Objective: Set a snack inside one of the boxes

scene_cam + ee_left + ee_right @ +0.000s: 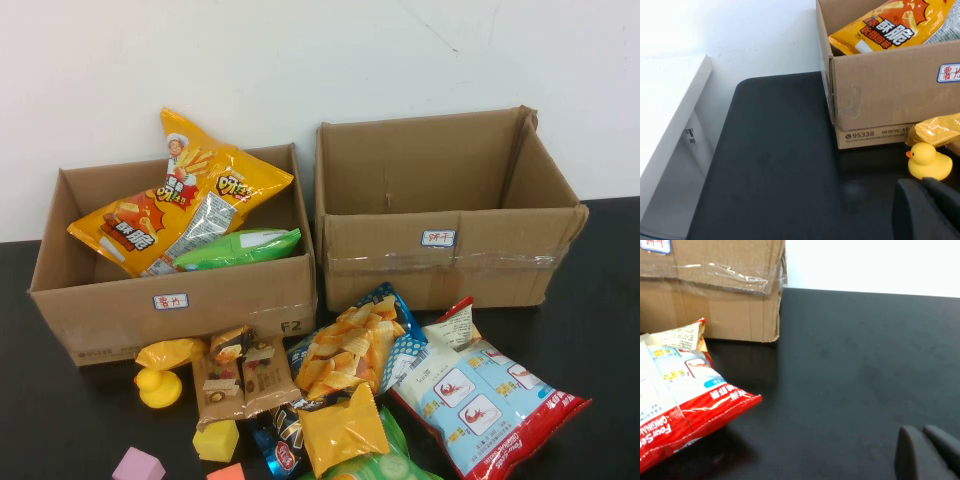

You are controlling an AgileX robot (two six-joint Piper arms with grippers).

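On the bench [610, 300], near the right box [440, 265], the red-and-white snack bag [485, 390] lies flat, long axis running far-left to near-right. Left pincer [927, 210] and right pincer [927, 452] hover well above the bench, both pressed together, empty.

I count two cardboard boxes [175, 300] at the table's [600, 300] far edge, with two snack bags [180, 195] in the left one. In front I see about seven loose snack packets [355, 350], one rubber duck [160, 387] and three foam blocks [217, 440].
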